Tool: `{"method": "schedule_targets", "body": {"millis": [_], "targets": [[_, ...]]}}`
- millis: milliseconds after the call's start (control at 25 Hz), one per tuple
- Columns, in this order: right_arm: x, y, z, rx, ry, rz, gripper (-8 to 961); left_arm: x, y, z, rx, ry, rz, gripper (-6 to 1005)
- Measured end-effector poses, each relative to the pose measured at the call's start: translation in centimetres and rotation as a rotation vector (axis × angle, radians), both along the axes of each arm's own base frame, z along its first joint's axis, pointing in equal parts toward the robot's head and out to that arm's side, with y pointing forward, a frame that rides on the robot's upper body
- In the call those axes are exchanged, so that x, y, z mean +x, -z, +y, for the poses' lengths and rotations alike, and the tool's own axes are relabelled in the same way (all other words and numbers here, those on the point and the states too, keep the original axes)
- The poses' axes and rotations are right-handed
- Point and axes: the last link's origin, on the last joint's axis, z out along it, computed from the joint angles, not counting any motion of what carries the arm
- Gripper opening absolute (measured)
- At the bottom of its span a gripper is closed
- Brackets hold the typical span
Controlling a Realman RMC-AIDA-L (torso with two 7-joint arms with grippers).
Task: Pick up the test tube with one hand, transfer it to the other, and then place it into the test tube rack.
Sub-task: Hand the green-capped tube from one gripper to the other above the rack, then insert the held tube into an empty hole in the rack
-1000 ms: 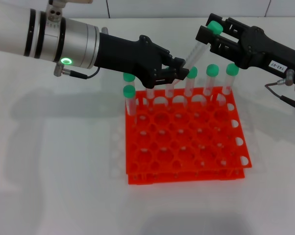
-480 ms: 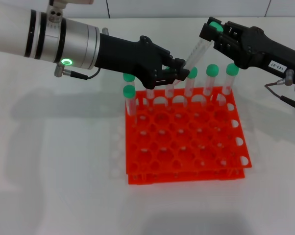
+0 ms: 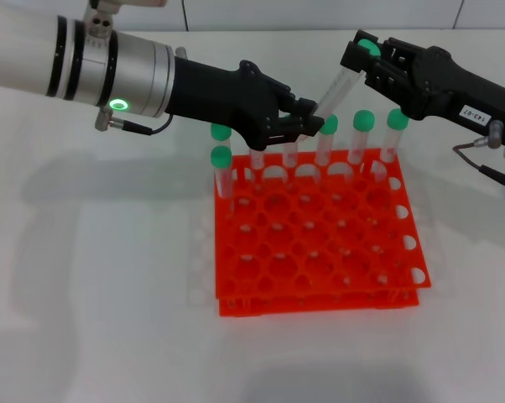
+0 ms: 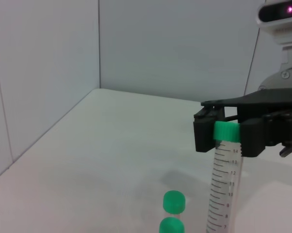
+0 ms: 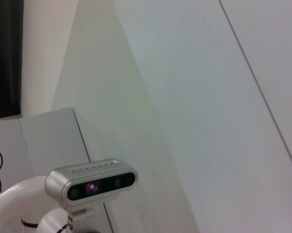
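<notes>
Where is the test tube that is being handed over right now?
In the head view the test tube hangs tilted above the rack's far edge, its lower end in the left pincer and its green cap in the right pincer.

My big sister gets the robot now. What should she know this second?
Left gripper: shut on the lower end of the test tube, above the back row of the test tube rack.
Right gripper: shut on the tube's green cap end.
Both hold the tilted tube at once.
Done: pickup, and the right's grasp.
Left: left gripper lets go, right puts the tube in a free hole. Seven capped tubes already stand there.
</notes>
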Motion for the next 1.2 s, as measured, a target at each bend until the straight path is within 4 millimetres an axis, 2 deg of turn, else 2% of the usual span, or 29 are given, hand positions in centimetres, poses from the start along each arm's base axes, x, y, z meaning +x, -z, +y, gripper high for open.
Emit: {"method": "schedule_targets", "body": {"millis": [280,480,800,920,1120,1200], "targets": [[0.0,-0.1,-0.1,0.001,-0.009,-0.001,258,0.6,-1.3,0.2,0.02,-0.064,0.019,189],[0.2,-0.2,-0.2,0.002,-0.003,0.001,258,0.5,-1.7,0.0,0.026,-0.105,0.016,364],[0.0,-0.3,0.0,0.003,-0.008,0.001,258,0.3,-2.5,-0.7,-0.017,-0.169,0.03,533],[-0.1,-0.5,0.1,0.002,-0.009,0.001,257,0.6,-3.9,-1.2,0.004,-0.175,0.026,596],[-0.5,-1.0,-0.2,-0.022,-0.053,-0.006,257,1.0,-7.5,-2.6,0.102,-0.213,0.021,826],[-0.8,-1.1,-0.4,-0.043,-0.076,-0.027,257,1.0,-9.1,-3.3,0.15,-0.236,0.019,843]]}}
